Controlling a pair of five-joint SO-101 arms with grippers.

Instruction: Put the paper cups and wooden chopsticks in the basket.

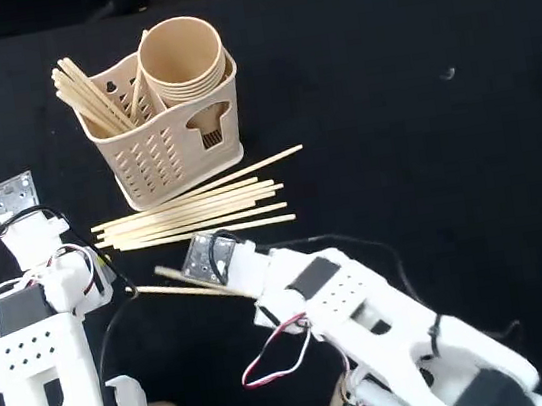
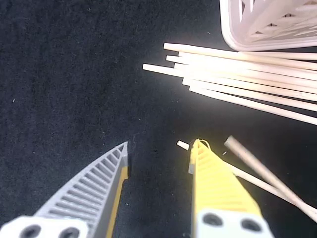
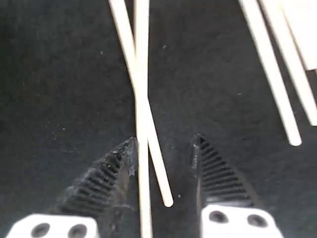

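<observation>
We see soft, even light on the dark worktop [image 1: 394, 145], with only faint shadows, while the chopsticks [image 2: 237, 79] glare almost white in the left wrist view.

The basket [image 1: 177, 145] sits at eleven o'clock on the worktop [image 1: 394, 145], paper cups [image 1: 182, 59] and chopsticks [image 1: 89, 92] in it. At its six o'clock lies a loose bundle [image 1: 197, 213]; beyond, a crossed pair [image 1: 187, 285], between the right end effector's [image 3: 163, 144] fingers.
</observation>
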